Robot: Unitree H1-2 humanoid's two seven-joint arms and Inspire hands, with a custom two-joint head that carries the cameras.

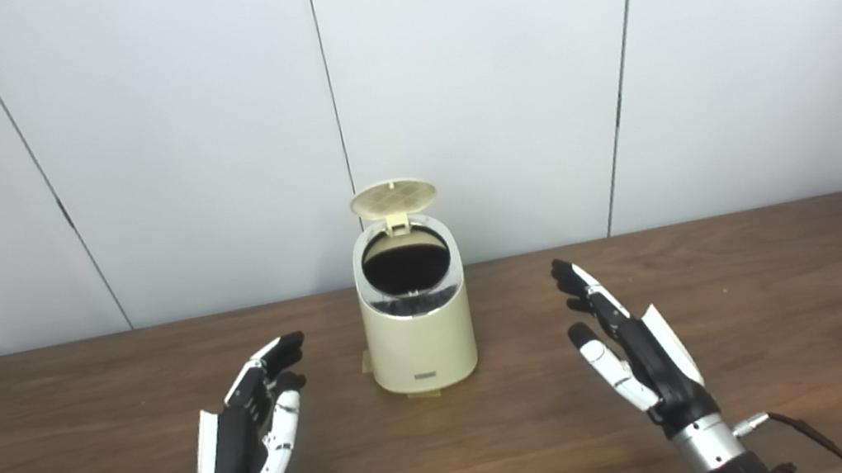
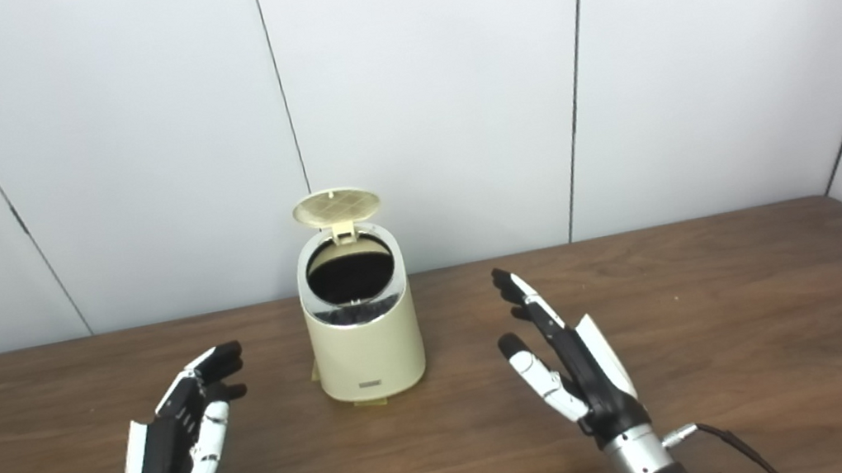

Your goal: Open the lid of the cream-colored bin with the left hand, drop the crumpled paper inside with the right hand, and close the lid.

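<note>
The cream-colored bin (image 1: pixel 419 337) stands upright on the wooden table (image 1: pixel 770 284), near the middle. Its round lid (image 1: pixel 393 197) is flipped up at the back, and the mouth below shows only a dark inside. My left hand (image 1: pixel 253 424) hovers to the bin's front left, open, fingers stretched toward the bin and holding nothing. To the bin's front right my right hand (image 1: pixel 625 348) is also open and empty, fingers pointing up and away. No crumpled paper shows anywhere on the table or in either hand.
White wall panels (image 1: pixel 489 76) rise right behind the table's far edge. A thin black cable (image 1: pixel 809 433) trails from my right wrist over the table's near right part.
</note>
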